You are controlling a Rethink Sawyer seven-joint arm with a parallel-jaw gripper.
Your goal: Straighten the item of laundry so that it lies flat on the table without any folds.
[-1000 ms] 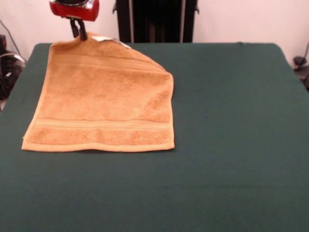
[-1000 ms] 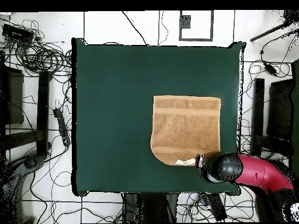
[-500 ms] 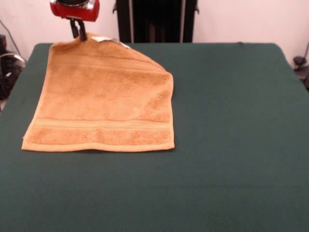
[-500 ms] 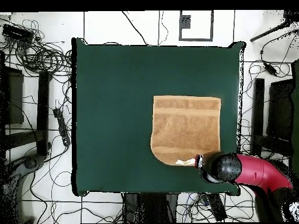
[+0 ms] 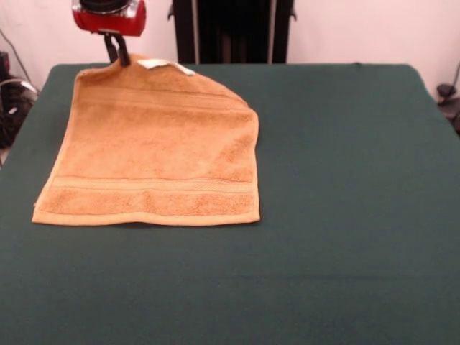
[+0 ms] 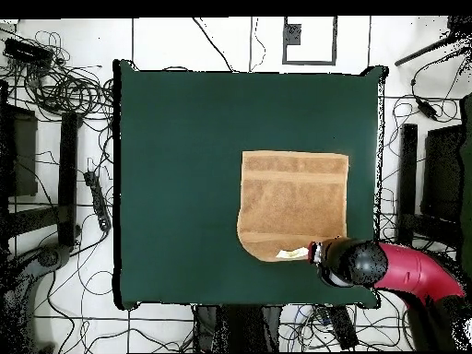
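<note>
The item of laundry (image 5: 154, 147) (image 6: 293, 203) is an orange-tan towel spread on the left part of the green table (image 5: 345, 180) (image 6: 184, 166) in the front view. Its near edge lies flat and straight. The far right corner is turned in, leaving a slanted edge, and a small white tag (image 5: 165, 65) (image 6: 293, 253) shows at the far edge. My gripper (image 5: 117, 54) (image 6: 317, 253) is at the towel's far edge, near the left corner, shut on the cloth, which rises to a small peak there. In the overhead view the arm's red head hides that corner.
The red arm (image 6: 410, 275) reaches in over the table's edge beside the towel. Cables (image 6: 64, 88) and stands lie on the floor around the table. A black post (image 5: 230, 29) stands behind the far edge.
The gripper has lowered slightly, bringing the towel's far edge down with it. The rest of the towel has not moved.
</note>
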